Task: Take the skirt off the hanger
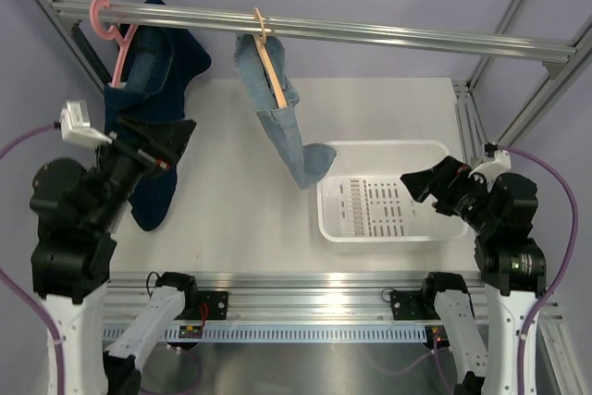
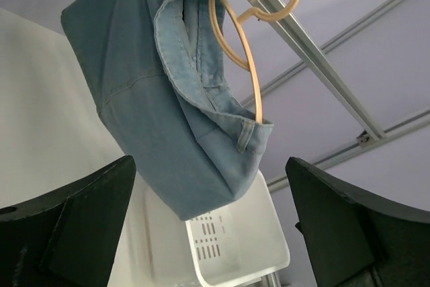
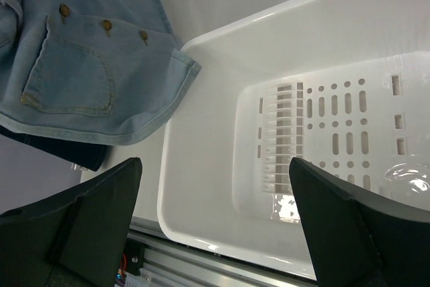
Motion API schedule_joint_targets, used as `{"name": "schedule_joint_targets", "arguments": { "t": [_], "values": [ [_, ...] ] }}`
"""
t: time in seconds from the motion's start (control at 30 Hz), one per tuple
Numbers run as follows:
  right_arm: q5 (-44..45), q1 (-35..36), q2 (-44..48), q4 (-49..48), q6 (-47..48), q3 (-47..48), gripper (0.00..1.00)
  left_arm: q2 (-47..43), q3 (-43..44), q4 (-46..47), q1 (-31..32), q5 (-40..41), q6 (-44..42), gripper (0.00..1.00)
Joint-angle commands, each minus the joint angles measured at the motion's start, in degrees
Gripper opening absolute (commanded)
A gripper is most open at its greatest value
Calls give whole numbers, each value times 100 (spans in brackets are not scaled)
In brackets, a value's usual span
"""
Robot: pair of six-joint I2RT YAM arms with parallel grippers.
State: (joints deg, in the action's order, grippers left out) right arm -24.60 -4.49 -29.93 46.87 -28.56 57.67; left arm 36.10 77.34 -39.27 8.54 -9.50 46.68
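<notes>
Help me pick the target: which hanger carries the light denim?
The tan wooden hanger, nearer the white basket; the pink hanger holds a dark navy garment.

The skirt (image 1: 280, 122) is pale blue denim with tan stitching (coppery buttons dot its front), and its hanger (image 1: 269, 60) is honey-coloured. The other garment (image 1: 153, 196) is dark navy, on a pink hanger (image 1: 118, 32). The basket (image 1: 388, 147) is white, its floor patterned with slots. The worktop (image 1: 231, 201) is off-white and the rail (image 1: 370, 32) silver.
</notes>
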Motion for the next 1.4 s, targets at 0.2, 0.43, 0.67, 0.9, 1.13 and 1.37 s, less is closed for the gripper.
{"name": "schedule_joint_targets", "arguments": {
  "t": [0.2,0.43,0.67,0.9,1.13,1.37],
  "values": [
    [-54,-17,-909,-371,491,745,100,4200,5027,-2021,2405,2566,-1626,99],
    [-133,-17,-743,-609,465,807,99,5065,5328,-1375,2355,1715,-1460,97],
    [-107,-17,-505,-635,491,658,100,5109,4440,-785,2205,1187,-1275,86],
    [-19,-17,-408,-592,571,579,100,4749,2939,697,1512,-330,-653,75],
    [-106,-17,-373,-688,474,509,100,4608,2057,2177,975,-1581,17,74],
    [-212,-17,-373,-758,395,403,99,4793,2197,2423,940,-1801,35,68]
  ]
}}
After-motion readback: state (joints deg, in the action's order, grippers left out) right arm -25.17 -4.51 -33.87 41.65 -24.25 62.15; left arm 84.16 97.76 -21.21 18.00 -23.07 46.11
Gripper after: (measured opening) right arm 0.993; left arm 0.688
